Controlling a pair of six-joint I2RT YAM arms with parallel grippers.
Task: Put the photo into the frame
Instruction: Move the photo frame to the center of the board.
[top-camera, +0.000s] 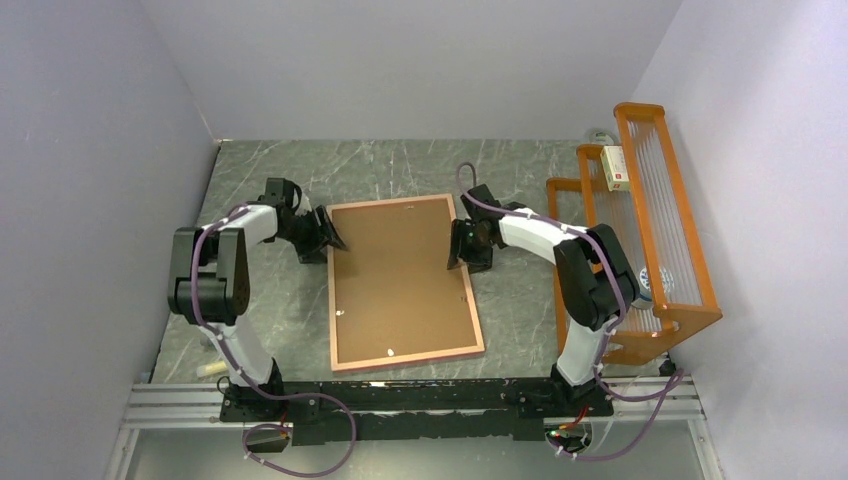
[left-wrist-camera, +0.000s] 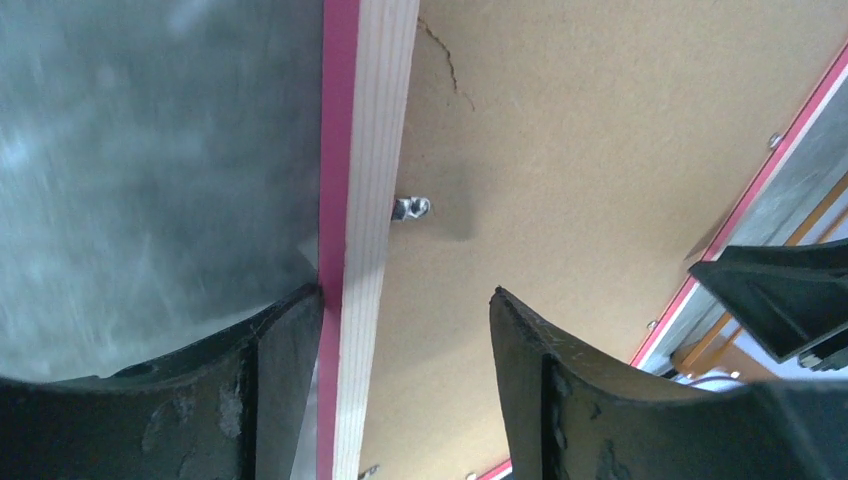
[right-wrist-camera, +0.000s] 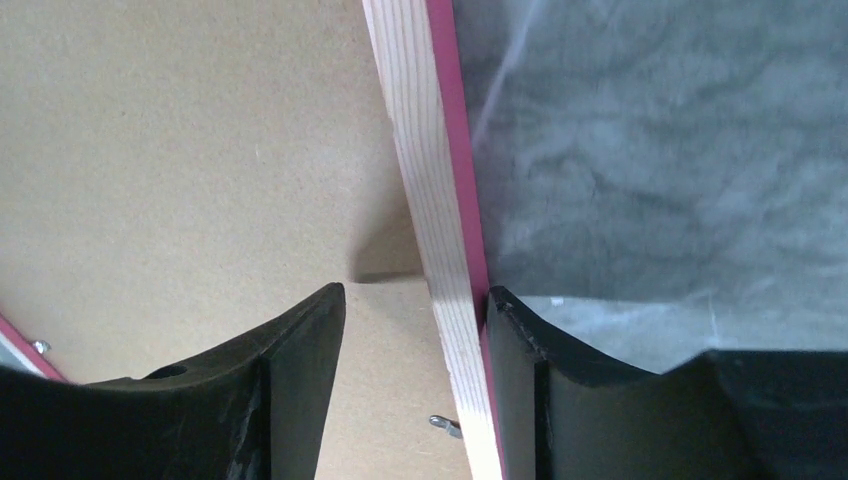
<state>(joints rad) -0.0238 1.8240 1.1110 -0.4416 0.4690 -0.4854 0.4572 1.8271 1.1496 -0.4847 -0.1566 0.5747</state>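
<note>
Fingers (left-wrist-camera: 270, 390) of the left gripper (left-wrist-camera: 405, 292) stand released astride the left rail of the large, thin rectangular frame (left-wrist-camera: 375, 150), pink-fronted with a pale wood back. The outer finger touches the pink edge and the inner one hangs apart over the plain brown backing board (top-camera: 400, 280). The right gripper (right-wrist-camera: 416, 290) mirrors this on the opposite rail, its fingers (right-wrist-camera: 300, 390) also unclenched, the outer one against the pink edge. The frame lies face down in the middle of the grey marbled table (top-camera: 260, 170). The sea-and-sky photo is not visible, and whether it sits beneath the board cannot be told. The likely trouble is uneven closing: one side biting first would shove or skew the frame, and an inner finger could catch the small metal clip (left-wrist-camera: 410, 208) or press on the board. A lift at unequal heights would twist so thin a frame. Room is open beyond the far rail and on the left. On the right the orange wire rack (top-camera: 640, 110) stands close behind the right arm, and the arm bases crowd the near rail.
</note>
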